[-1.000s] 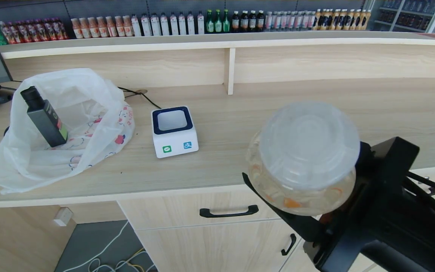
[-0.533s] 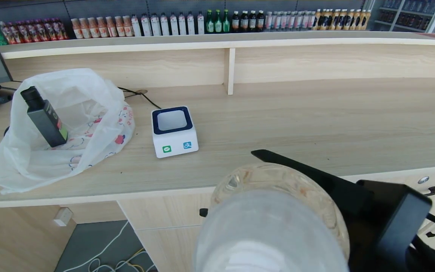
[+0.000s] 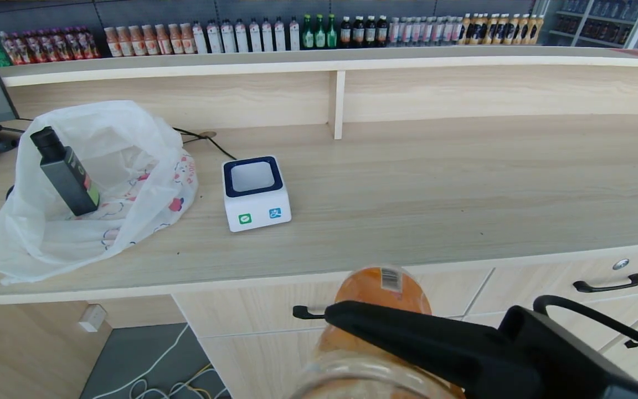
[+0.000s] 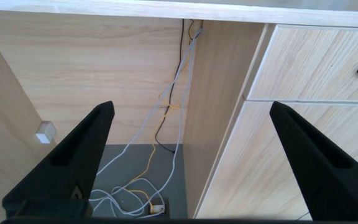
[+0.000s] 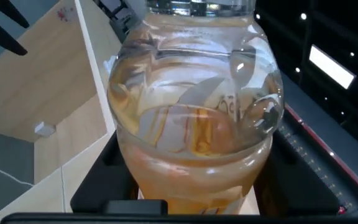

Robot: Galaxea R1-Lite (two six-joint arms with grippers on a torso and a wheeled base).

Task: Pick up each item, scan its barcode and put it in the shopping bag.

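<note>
Right gripper (image 3: 360,332) clamped on clear jar (image 3: 377,291) of orange contents, held off the counter's (image 3: 407,183) near edge, right of scanner (image 3: 255,191) (barcode label visible). Left gripper (image 4: 191,112) jaws apart, before cabinet fronts. Shopping bag (image 3: 130,166) far left.

Left pincer (image 4: 191,107) agape, right pincer (image 5: 191,180) tight.

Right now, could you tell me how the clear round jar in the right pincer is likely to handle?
The jar looks smooth and bulbous, so it may slip in the right pincer. Its orange contents suggest some weight. On its side it would probably roll.
</note>
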